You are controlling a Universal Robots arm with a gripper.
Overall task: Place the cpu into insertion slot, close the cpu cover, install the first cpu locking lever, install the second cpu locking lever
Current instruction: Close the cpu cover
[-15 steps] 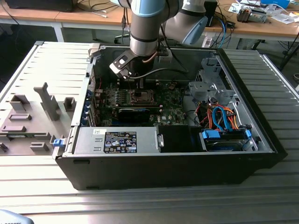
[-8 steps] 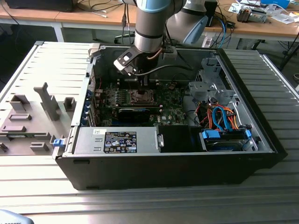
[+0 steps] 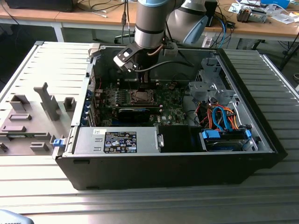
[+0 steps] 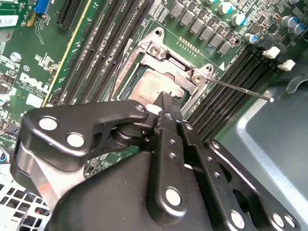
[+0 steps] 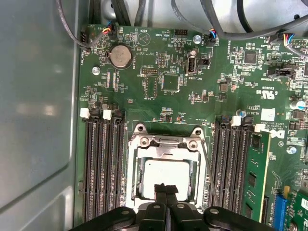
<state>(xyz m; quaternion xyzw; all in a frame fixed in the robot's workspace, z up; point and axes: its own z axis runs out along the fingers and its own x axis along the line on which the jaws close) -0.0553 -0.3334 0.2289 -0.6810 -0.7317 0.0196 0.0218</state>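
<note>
Pincer [image 5: 166, 187], fingers pressed together, seemingly touches the cpu [image 5: 163, 169] under the closed cpu cover [image 5: 167, 145].

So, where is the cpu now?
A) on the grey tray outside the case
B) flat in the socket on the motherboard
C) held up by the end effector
B: the cpu lies flat inside the window of the cpu cover, under the end effector.

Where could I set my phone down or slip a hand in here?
Bare ribbed table lies on the near side of the case and at the exterior view's right of it. Inside is crowded: the gripper sits over the cpu, memory slots flank it, and cables crowd the case's end at the exterior view's right.
</note>
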